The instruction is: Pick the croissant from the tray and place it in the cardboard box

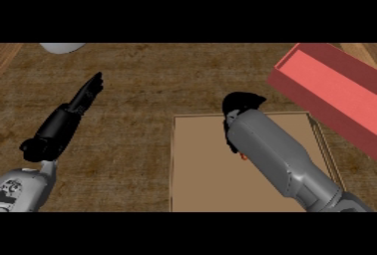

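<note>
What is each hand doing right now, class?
Left hand: open, fingers straight, holding nothing.
Right hand: curled over the far edge of the tray; its hold cannot be told.

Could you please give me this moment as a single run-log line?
right hand: curled, over box's far edge | left hand: open, resting left | croissant: not visible | tray: right of box

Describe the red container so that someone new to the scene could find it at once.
Look at the wooden counter, then its far right side. The red box lies there tilted, just right of the flat brown tray. It alone is red with raised walls; the tray is flat and brown.
</note>
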Tool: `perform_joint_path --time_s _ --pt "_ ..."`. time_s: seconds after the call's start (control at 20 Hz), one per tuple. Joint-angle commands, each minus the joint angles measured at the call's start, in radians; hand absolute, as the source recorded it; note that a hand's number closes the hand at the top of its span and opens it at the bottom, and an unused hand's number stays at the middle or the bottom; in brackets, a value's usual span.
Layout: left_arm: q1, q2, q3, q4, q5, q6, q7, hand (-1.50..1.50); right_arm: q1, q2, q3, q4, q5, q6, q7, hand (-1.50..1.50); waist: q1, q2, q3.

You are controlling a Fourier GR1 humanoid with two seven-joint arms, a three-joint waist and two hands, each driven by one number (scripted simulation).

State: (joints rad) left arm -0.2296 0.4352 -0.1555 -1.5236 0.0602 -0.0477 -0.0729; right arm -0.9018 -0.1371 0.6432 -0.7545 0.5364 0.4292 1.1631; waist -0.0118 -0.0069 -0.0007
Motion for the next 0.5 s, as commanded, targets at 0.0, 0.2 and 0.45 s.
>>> perform_joint_path --time_s 0.0,0.2,0.45 --pt "-0.045 -0.013 0.029 0.076 0.003 -0.023 -0.039 0.00 0.044 0.033 -0.011 -0.013 0.025 0.027 0.179 -1.50 -0.002 0.005 0.000" --pt "-0.019 -0.008 0.040 0.064 -0.018 -0.039 -0.034 0.00 0.101 0.012 0.009 -0.102 0.070 0.056 0.070 1.50 0.004 0.005 0.000" --pt "-0.010 -0.031 0.029 0.027 -0.043 -0.028 -0.026 0.00 0.116 -0.009 0.054 -0.138 0.172 0.055 0.015 1.50 0.007 0.004 0.000"
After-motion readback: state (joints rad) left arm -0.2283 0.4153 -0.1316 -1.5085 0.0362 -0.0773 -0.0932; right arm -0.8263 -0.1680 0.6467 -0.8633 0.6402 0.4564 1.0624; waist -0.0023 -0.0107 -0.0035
